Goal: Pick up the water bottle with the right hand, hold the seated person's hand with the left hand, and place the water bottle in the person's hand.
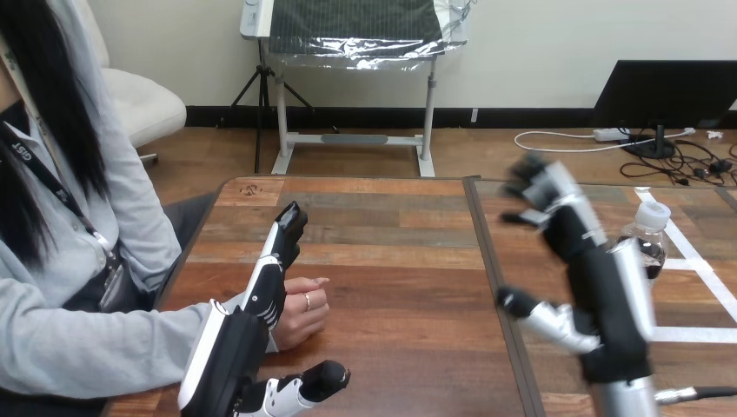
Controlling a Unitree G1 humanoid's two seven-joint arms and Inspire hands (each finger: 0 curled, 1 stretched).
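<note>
- One water bottle [652,239] stands upright at the right side of the table [391,261], cap on, with no hand around it.
- Just beside it, toward the table's middle, the right hand [580,256] is raised with its fingers spread apart, gripping nothing. Its forearm hides part of the bottle's lower body.
- Risk number one, I'd say: the bottle is tall and narrow. A sideways knock from that hand before the fingers wrap round could tip it or skid it away.
- Risk two: a shallow grab near the cap could let it slip.
- Over on the left, the left hand [265,291] lies alongside the person's hand [304,314], fingers straight and thumb held apart. Nothing is clamped, and I cannot tell whether they touch.
- That person's hand rests loosely curled on the wood, so it likely has to open before it can take a bottle.
</note>
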